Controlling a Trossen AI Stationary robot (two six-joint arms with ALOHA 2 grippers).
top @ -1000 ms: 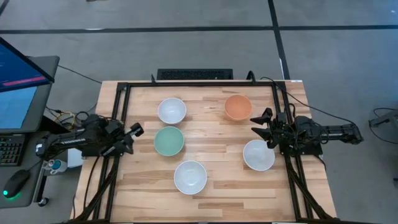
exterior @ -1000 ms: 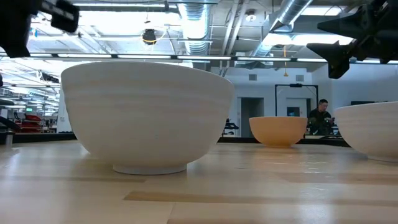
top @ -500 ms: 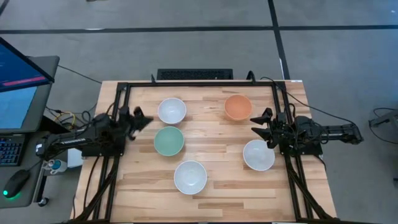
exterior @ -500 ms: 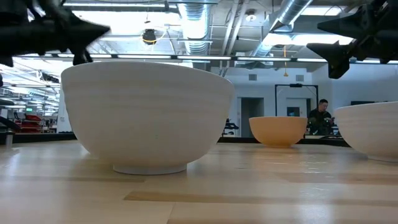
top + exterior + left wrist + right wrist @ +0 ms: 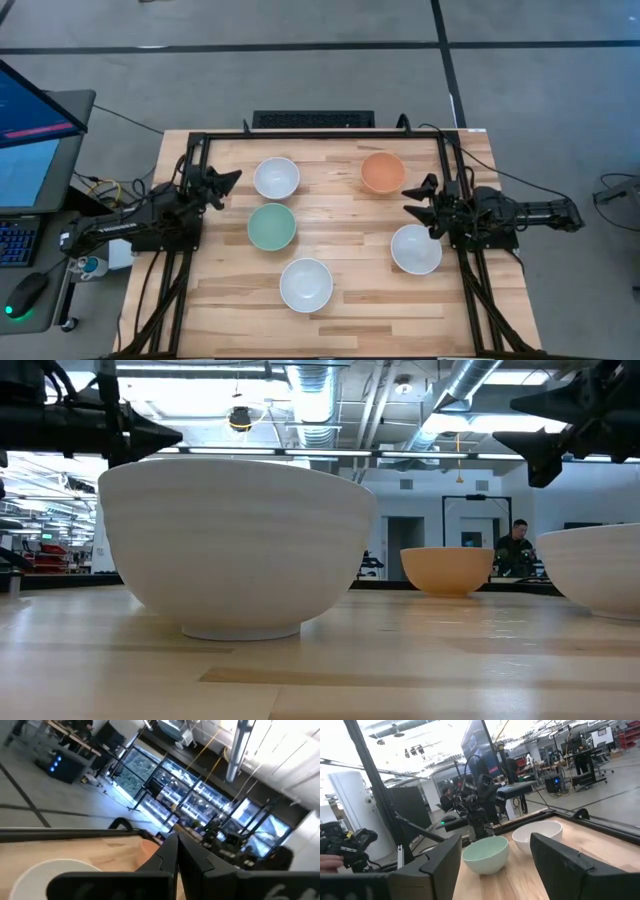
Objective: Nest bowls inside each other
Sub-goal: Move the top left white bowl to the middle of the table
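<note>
From above, we saw five bowls apart on the counter (image 5: 350, 290), none nested. The left pincer (image 5: 228, 180), clenched, was near the far white bowl (image 5: 276, 177); the right pincer (image 5: 418, 200), released, waited between the orange bowl (image 5: 382, 172) and another white bowl (image 5: 415, 249). In the left wrist view its fingers (image 5: 175, 855) met. We judged the reach was starting; next, open over a rim.
</note>
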